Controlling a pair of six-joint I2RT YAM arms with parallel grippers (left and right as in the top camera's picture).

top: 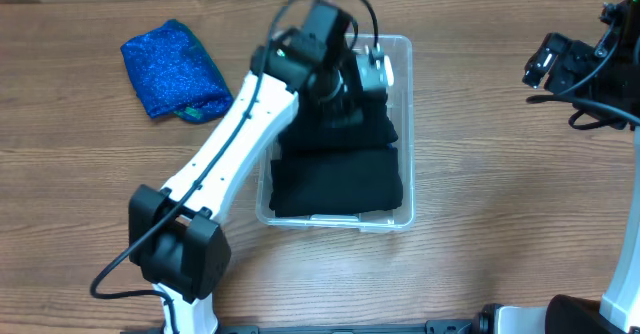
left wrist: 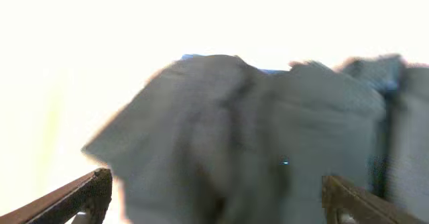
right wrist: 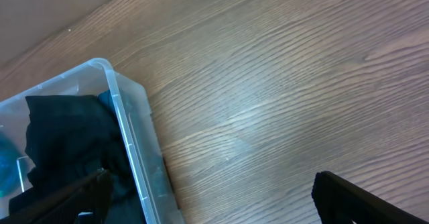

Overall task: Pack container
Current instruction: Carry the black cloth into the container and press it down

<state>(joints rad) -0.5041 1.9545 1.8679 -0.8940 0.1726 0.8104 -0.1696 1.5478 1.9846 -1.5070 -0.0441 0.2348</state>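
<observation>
The left claw [top: 348, 92] [left wrist: 216, 187] hangs over the far half of the container [top: 409, 124], its fingers spread wide. Blurred black garments [top: 340, 179] [left wrist: 268, 137] lie between them, and no grip shows. The left arm [top: 235, 134] crosses the bin's left wall and hides the far part of the pile. The right claw [top: 545, 64] [right wrist: 211, 194] is wide open and empty above bare table [right wrist: 281, 83], right of the container [right wrist: 129, 133]. A blue glittery cloth [top: 175, 69] lies far left.

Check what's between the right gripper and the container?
Nothing there: only bare table lies between the right gripper and the container, as the overhead and right wrist views show.
</observation>
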